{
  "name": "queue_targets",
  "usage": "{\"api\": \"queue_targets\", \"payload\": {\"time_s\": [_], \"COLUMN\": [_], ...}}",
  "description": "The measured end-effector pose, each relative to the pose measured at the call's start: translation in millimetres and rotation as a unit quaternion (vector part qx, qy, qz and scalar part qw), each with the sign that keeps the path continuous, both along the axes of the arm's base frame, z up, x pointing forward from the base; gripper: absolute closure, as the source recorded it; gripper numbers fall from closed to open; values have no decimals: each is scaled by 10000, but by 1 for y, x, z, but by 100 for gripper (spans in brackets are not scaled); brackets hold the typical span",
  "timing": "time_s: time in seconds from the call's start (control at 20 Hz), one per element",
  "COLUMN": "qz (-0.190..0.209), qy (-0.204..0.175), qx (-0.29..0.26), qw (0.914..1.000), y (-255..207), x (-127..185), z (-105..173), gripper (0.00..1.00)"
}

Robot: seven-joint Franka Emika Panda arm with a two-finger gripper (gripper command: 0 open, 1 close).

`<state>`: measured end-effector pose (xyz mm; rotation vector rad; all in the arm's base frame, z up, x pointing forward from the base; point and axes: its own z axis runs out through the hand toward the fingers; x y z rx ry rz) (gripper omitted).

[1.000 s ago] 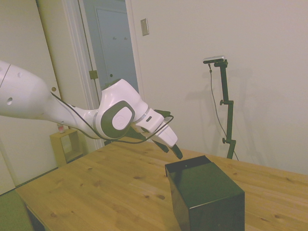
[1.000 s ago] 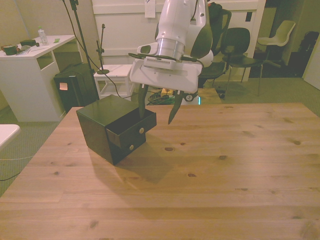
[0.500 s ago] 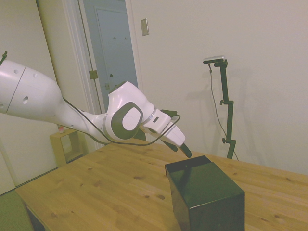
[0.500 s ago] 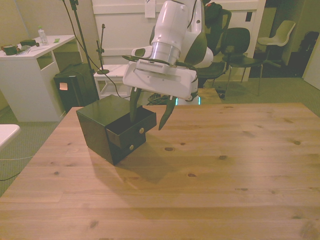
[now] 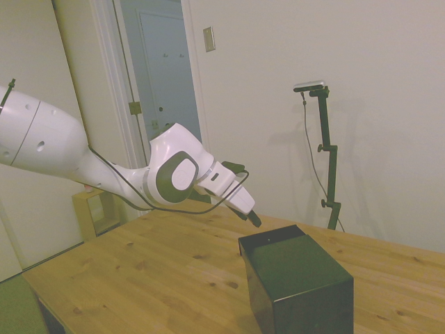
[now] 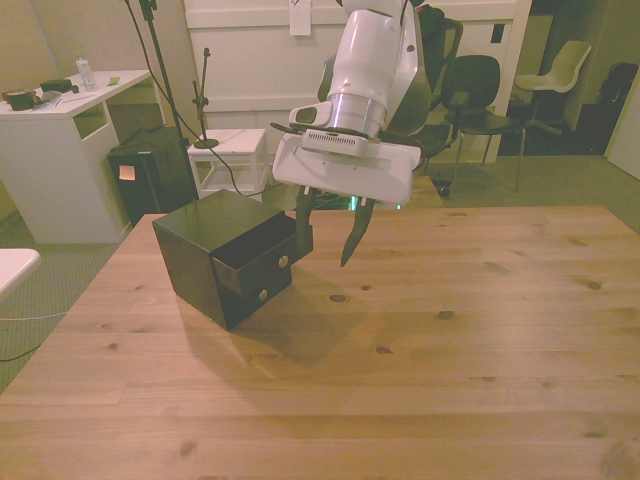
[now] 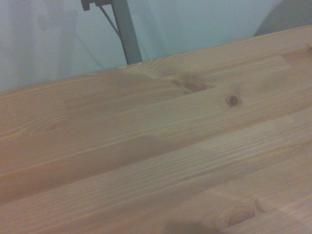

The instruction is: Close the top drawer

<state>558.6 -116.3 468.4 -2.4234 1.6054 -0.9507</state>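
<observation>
Since the earlier frame, hand [image 6: 327,240] has withdrawn toward the front view's right, fingers apart, empty; top drawer [image 6: 258,258] remains partly open.

The top drawer [image 6: 262,257] is a shallow, glossy black drawer with a small round knob, standing partly pulled out of its cabinet. Its front corner lies just beside one dark fingertip of the spread gripper [image 6: 328,241].
</observation>
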Motion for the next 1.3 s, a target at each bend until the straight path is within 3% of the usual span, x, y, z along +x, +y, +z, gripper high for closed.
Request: {"api": "queue_targets", "payload": {"time_s": [0.9, 1.3], "qz": [-572, -614], "qy": [-127, -69], "qx": [61, 73], "qw": [9983, 9981], "y": [-44, -49], "x": [-18, -18], "z": [7, 0], "gripper": [100, 100]}}
